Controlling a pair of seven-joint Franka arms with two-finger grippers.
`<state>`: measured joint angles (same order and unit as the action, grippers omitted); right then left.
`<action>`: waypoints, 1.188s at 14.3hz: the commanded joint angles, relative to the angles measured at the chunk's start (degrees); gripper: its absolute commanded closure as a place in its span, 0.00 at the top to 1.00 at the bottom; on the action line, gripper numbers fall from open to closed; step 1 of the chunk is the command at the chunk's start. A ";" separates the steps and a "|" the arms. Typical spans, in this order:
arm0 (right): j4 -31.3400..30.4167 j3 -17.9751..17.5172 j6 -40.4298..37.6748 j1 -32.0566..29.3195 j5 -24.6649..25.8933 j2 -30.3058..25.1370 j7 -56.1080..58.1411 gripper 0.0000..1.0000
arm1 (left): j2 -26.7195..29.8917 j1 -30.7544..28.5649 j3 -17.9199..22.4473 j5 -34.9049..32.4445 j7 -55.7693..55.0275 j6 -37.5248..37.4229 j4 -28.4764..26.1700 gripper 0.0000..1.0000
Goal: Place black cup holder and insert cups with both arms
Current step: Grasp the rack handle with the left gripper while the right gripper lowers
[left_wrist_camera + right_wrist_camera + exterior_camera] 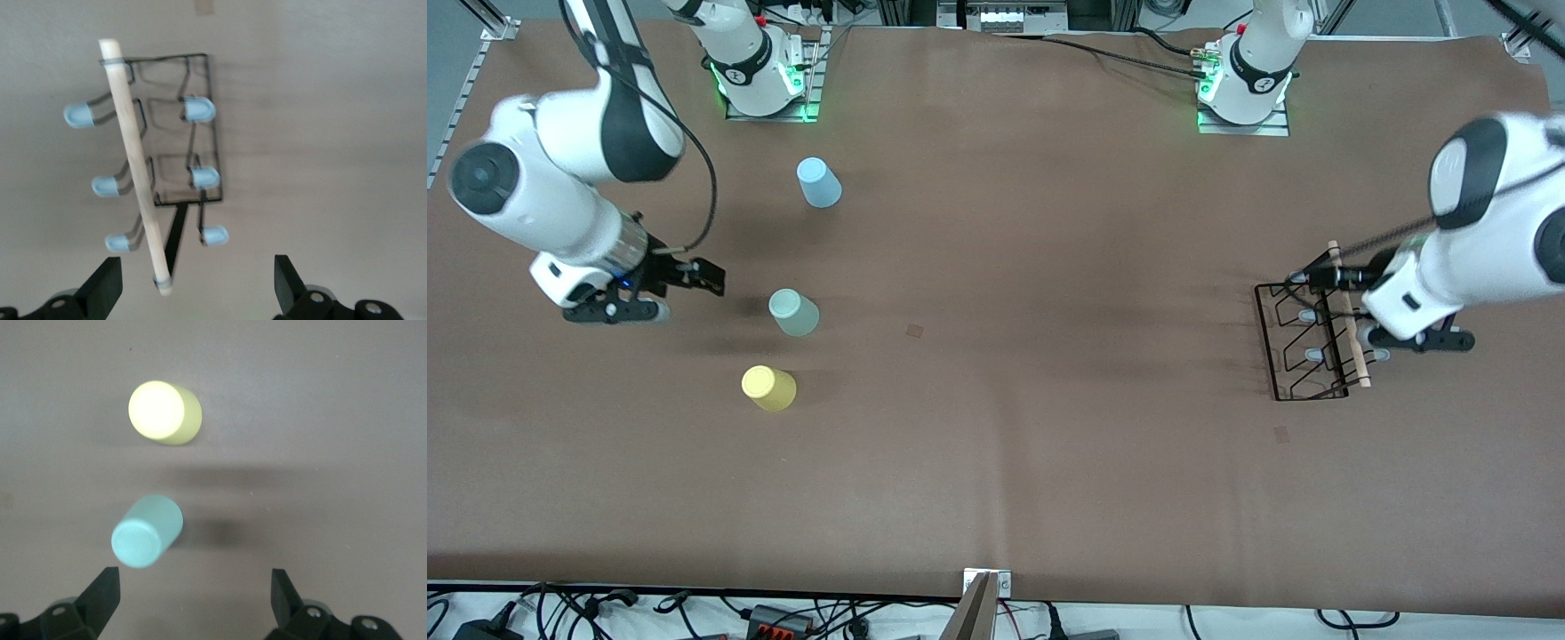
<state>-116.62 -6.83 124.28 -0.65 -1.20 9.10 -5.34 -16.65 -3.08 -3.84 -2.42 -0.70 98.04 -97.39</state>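
Three small plastic cups stood upside down toward the right arm's end of the brown table (996, 444): one light blue (818, 182), one pale green (793, 312), one yellow (768, 388). One thin black wire cup holder (1303, 342) with six blue-tipped pegs sat toward the left arm's end, its light wooden rod handle (1348, 313) running toward the front camera. The right gripper (193, 597) hung spread wide beside the green cup, the left gripper (197, 283) spread wide over the rod's end.

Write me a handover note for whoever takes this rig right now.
Left gripper: open, over the black cup holder at the left arm's end of the table, not gripping.
Right gripper: open, beside the green cup.
Yellow cup is nearest the front camera, blue cup farthest; all three stand upside down.
Done: nothing.
Left: place holder, insert the cups.
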 commanded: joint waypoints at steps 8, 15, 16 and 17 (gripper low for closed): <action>0.96 -1.26 -1.14 3.02 -0.64 1.18 -3.36 1.00 | 0.29 -5.45 -1.08 -1.19 1.05 14.16 -9.98 1.00; 0.96 -2.75 -6.68 5.21 -0.64 -2.43 -3.36 1.00 | 1.36 -6.59 -1.08 -1.19 0.96 18.67 -13.70 0.48; 1.04 -2.75 -6.33 5.22 -0.64 -2.16 -3.36 1.00 | 1.36 -6.59 -1.08 -1.19 0.96 18.67 -13.70 0.43; 1.05 -2.75 -6.50 5.22 -0.64 -2.16 -3.27 1.00 | 1.27 -6.59 -1.08 -1.19 1.05 18.67 -13.70 0.40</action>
<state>-115.33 -9.66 118.19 4.25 -1.21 7.24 -8.38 -17.40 -8.81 -4.09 -2.55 -0.29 115.72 -108.97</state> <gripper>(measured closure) 0.000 0.489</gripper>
